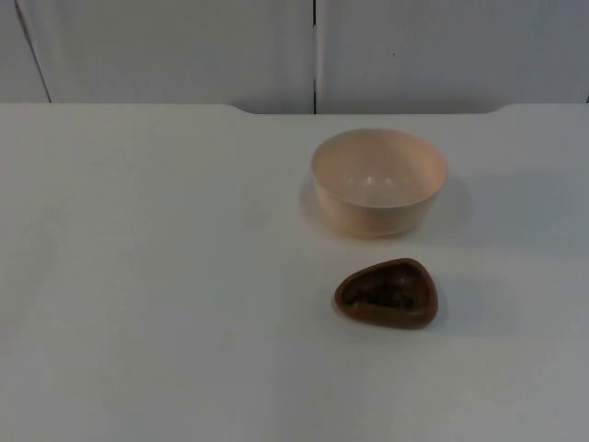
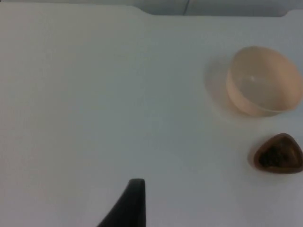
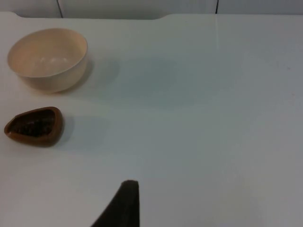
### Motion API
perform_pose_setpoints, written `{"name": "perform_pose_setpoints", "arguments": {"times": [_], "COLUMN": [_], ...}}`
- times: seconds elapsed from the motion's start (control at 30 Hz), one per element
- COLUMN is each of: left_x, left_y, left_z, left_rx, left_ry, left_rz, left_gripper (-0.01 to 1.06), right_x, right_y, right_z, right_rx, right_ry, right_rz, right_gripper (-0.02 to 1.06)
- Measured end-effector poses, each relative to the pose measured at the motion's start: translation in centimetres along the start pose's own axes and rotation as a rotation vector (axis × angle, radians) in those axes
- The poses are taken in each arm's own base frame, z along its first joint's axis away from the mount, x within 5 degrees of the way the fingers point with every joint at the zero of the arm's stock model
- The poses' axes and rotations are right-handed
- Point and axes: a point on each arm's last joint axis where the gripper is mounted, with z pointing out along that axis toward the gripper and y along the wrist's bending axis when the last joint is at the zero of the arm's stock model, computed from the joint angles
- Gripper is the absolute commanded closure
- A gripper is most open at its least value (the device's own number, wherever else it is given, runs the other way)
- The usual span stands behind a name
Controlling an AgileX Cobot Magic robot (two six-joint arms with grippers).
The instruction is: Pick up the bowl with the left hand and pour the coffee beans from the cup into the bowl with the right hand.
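I see the bowl [image 1: 378,181] upright on the white bench [image 1: 156,276], toward the far side and right of centre, cream-coloured and with nothing in it. Just in front of it, apart from it, sits the cup [image 1: 387,293], a brown, rounded-triangular one with dark coffee beans [image 1: 382,293] inside. Both stand free; nothing touches them. From the left wrist I have the bowl [image 2: 263,81] and cup [image 2: 278,154] well off from the left gripper's fingertip [image 2: 131,202]. From the right wrist, bowl [image 3: 48,58] and cup [image 3: 34,126] lie well away from the right gripper's fingertip [image 3: 125,202]. I cannot tell how wide either gripper's fingers stand. Behind the bench is the grey wall [image 1: 184,46].
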Motion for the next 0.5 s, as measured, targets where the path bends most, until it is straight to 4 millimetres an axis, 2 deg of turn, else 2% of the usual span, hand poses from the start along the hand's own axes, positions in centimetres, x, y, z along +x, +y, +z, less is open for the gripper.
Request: {"name": "perform_pose_setpoints", "arguments": {"times": [0.5], "left_x": [-0.7], "left_y": [-0.3], "left_z": [3.5], "left_rx": [0.107], "left_ry": [0.081], "left_rz": [-0.011], "left_gripper": [0.04], "right_x": [0.0], "right_y": [0.0], "right_z": [0.0], "right_rx": [0.0], "right_ry": [0.0], "right_rz": [0.0], "right_gripper": [-0.01]}}
